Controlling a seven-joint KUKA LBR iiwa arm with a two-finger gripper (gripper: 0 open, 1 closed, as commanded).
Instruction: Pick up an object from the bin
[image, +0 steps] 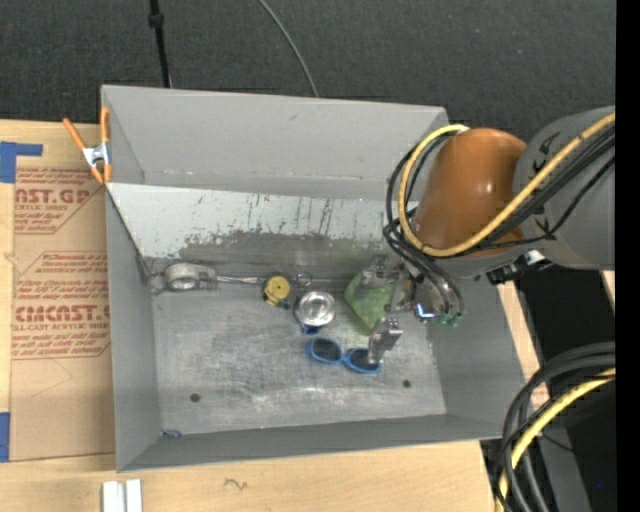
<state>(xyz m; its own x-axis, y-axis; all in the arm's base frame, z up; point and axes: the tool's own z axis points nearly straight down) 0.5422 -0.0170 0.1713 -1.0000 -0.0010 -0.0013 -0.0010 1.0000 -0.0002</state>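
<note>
My gripper is low in the right half of the bin, reaching in under the orange wrist cover. A pale green translucent thing lies right against its left side. Just below and left of the gripper's tip sits a small blue thing on the bin floor. A shiny round metal piece lies a little further left, next to the green thing.
A small yellow round thing lies at the foot of the back wall, left of the metal piece. A long silver tool with a round head stretches along the back wall toward the left corner.
</note>
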